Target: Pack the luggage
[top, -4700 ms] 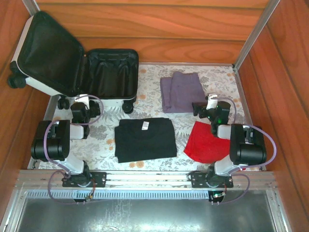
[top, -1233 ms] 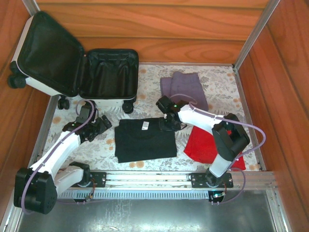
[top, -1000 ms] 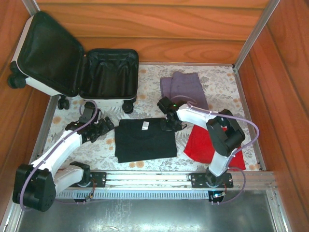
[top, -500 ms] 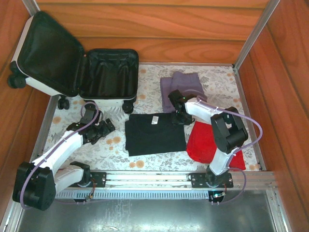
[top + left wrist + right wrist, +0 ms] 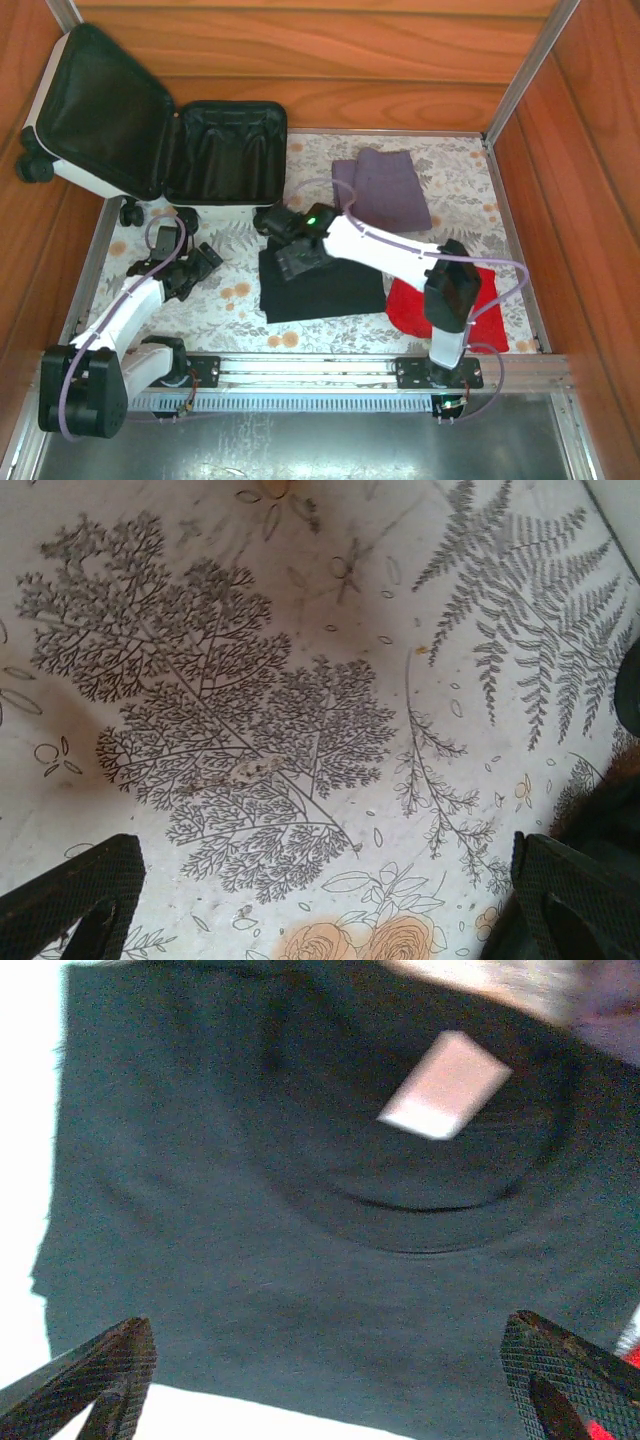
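Note:
The luggage (image 5: pixel 225 150) lies open at the back left, a white shell with black lining, its lid (image 5: pixel 100 110) leaning on the wall. A folded black shirt (image 5: pixel 335 290) lies at the table's middle. My right gripper (image 5: pixel 293 258) hovers over the shirt's back left corner, open. In the right wrist view the black shirt (image 5: pixel 300 1230) with its white tag (image 5: pixel 445 1085) lies under the open right gripper (image 5: pixel 325 1365), nothing between the fingers. My left gripper (image 5: pixel 200 262) is open over bare tablecloth, left of the shirt. The left wrist view has the left gripper (image 5: pixel 320 885) wide apart above the cloth.
A folded purple cloth (image 5: pixel 385 190) lies at the back right and a red cloth (image 5: pixel 440 300) at the front right, partly under the right arm. A floral tablecloth (image 5: pixel 300 680) covers the table. Wooden walls close in on three sides.
My right arm has swung left across the black shirt, from its back right edge to its back left corner. The shirt slid a little to the right. My left gripper drew back slightly.

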Robot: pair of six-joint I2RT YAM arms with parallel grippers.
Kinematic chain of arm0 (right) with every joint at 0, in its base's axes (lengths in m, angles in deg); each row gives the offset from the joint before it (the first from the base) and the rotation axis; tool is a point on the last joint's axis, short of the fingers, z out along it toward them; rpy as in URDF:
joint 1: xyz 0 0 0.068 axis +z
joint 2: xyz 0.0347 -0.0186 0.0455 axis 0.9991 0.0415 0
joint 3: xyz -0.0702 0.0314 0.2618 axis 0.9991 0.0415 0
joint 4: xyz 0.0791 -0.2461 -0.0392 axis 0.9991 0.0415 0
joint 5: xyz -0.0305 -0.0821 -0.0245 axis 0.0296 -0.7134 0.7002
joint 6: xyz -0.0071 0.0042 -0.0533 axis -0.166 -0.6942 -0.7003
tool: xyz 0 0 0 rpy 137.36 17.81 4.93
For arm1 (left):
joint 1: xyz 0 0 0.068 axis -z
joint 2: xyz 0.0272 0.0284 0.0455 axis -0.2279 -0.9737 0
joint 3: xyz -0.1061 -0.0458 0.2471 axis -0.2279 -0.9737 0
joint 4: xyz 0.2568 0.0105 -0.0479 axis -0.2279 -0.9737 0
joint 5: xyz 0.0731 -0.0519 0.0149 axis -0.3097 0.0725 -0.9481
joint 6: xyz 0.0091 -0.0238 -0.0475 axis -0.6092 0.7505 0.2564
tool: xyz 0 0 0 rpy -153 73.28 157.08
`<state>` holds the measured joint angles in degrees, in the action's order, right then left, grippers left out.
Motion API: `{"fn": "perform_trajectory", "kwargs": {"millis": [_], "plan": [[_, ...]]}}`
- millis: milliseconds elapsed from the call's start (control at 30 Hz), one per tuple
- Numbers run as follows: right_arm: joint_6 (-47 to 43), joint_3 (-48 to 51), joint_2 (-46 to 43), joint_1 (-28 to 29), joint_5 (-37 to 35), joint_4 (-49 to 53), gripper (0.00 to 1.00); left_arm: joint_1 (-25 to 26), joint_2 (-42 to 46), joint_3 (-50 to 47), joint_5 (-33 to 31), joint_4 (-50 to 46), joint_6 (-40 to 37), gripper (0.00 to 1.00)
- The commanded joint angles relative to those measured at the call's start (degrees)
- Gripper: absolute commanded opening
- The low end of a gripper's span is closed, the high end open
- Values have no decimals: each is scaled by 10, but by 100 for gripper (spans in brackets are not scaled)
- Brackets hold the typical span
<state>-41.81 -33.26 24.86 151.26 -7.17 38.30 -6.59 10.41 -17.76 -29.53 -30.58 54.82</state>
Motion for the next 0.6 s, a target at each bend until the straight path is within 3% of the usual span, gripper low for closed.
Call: {"fn": "perform_trajectory", "kwargs": {"millis": [0, 267, 367, 567], "plan": [[40, -34, 56, 44, 22, 24, 95, -18, 14, -20, 33, 3, 35, 100], [43, -71, 148, 99, 53, -4, 91, -79, 128, -89, 58, -17, 74, 100], [36, -68, 160, 103, 56, -14, 84, -94, 173, -102, 58, -35, 80, 100], [28, -84, 189, 110, 46, -17, 80, -98, 188, -113, 67, -46, 83, 100]]}}
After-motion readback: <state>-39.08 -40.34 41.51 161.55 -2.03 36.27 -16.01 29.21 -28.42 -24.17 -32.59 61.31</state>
